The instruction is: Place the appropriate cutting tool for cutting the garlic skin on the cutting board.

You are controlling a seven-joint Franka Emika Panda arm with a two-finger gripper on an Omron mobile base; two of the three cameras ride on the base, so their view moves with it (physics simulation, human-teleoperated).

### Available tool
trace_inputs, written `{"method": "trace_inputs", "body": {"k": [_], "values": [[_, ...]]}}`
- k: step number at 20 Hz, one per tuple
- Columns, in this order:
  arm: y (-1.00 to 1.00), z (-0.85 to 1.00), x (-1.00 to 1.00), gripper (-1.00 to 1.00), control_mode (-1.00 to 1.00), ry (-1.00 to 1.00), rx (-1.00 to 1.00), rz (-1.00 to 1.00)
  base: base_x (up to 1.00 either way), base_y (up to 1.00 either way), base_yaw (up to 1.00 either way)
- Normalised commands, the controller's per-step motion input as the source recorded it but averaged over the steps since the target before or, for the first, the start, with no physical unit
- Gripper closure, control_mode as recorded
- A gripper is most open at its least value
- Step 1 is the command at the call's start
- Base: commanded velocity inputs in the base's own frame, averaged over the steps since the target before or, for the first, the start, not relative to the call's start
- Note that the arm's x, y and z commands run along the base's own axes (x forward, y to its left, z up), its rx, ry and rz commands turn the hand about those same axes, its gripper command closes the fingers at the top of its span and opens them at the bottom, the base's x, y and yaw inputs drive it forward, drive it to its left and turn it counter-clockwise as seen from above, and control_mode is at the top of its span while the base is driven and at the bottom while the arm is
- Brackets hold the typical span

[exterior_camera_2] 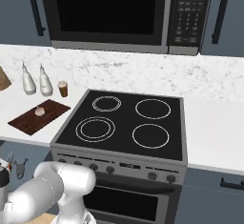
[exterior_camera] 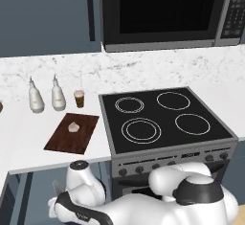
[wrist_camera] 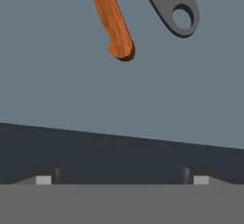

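One garlic (exterior_camera: 74, 127) sits on the cutting board (exterior_camera: 64, 140); claw (wrist_camera: 122, 179) spread wide near the knife (wrist_camera: 112, 20).

garlic (exterior_camera: 74, 127) on cutting board (exterior_camera: 64, 140) | board left of stove (exterior_camera: 162, 118) | bottles (exterior_camera: 36, 99) behind board

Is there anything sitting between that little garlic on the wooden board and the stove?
Nothing: left base view shows bare cutting board and white counter between garlic and stove.

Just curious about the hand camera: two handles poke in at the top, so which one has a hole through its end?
The dark grey handle on the right has the round hole near its tip. The orange wooden handle left of it is solid, with a rounded end.
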Motion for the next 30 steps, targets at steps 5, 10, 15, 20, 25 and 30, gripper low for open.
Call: {"method": "trace_inputs", "body": {"k": [5,10,15,20,25,30], "values": [[0.0,0.02,-0.39,-1.0,-1.0,-0.01,-0.08,-0.01,0.0,0.0,0.0],[0.1,0.04,0.65,-1.0,-1.0,-0.12,-0.12,0.0,0.0,0.0,0.0],[0.45,0.03,0.72,-1.0,-1.0,-0.15,-0.11,0.0,0.0,0.0,0.0],[0.73,-0.02,0.2,-1.0,-1.0,-0.01,-0.14,0.01,0.0,0.0,0.0],[0.13,-0.17,0.24,-1.0,-1.0,0.0,-0.14,0.04,0.0,0.0,0.0],[-0.03,-0.26,0.25,-1.0,-1.0,0.02,-0.14,0.04,0.0,0.0,0.0]]}}
